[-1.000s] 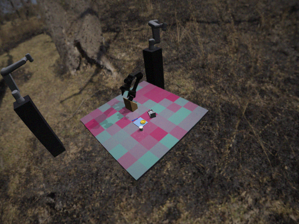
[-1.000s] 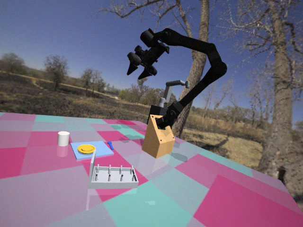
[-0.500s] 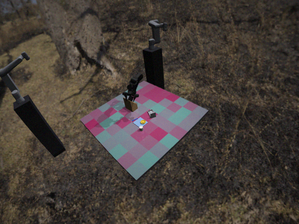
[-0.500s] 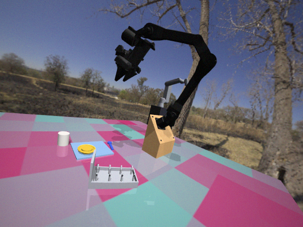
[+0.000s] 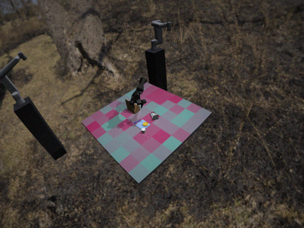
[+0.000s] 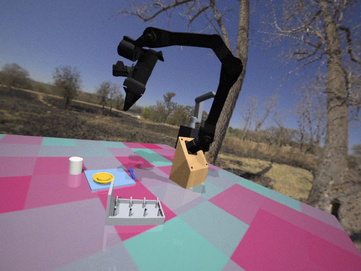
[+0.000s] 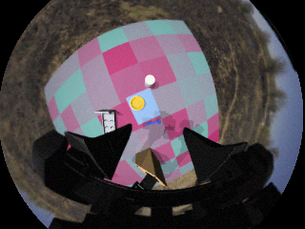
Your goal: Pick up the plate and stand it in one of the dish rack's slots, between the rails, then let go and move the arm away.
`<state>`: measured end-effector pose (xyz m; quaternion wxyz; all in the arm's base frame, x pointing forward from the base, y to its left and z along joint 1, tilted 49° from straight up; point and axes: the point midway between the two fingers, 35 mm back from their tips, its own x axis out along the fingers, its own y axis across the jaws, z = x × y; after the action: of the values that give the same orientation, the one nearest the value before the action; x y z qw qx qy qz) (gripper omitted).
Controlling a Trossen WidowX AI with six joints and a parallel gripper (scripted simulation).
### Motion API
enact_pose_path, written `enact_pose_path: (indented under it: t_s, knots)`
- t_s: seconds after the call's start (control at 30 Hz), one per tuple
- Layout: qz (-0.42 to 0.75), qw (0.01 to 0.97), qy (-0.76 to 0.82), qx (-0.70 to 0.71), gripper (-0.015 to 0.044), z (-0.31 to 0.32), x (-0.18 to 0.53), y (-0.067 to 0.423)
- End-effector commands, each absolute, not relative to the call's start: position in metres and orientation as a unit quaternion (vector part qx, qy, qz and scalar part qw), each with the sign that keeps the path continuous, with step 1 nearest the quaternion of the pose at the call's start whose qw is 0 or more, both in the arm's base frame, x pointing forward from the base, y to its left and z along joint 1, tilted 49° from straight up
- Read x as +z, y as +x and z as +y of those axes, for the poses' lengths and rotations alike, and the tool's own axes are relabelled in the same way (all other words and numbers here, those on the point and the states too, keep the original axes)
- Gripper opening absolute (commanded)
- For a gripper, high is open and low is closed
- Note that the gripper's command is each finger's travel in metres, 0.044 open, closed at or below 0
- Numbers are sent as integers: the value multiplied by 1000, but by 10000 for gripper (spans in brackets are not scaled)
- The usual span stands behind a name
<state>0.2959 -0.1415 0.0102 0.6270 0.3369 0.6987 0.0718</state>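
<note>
A yellow plate point(image 5: 145, 124) point(image 6: 102, 177) point(image 7: 137, 105) lies flat on a light blue mat point(image 5: 138, 125) point(image 6: 122, 179) point(image 7: 149, 113). The grey dish rack point(image 5: 154, 115) point(image 6: 132, 210) point(image 7: 106, 120) with upright pegs stands on the checkered table, beside the mat. My gripper point(image 6: 130, 102) point(image 7: 158, 129) is open and empty. It hangs high in the air, well above the mat and plate, pointing down toward them.
A white cup point(image 5: 143, 130) point(image 6: 75, 165) point(image 7: 151, 79) stands by the mat's edge. A small blue object point(image 6: 131, 173) point(image 7: 152, 122) lies on the mat's other edge. The arm's tan wooden base block point(image 5: 131, 107) point(image 6: 188, 169) point(image 7: 148, 164) stands behind. Two grey robot arms on black pedestals stand off the table.
</note>
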Motion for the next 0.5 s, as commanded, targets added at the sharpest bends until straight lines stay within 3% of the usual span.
enact_pose_path:
  t_s: [0.0,0.47]
  knots:
    - [698,628,312,143,400,-119,1,312]
    - [669,622,264,310,400,-60,-23,342]
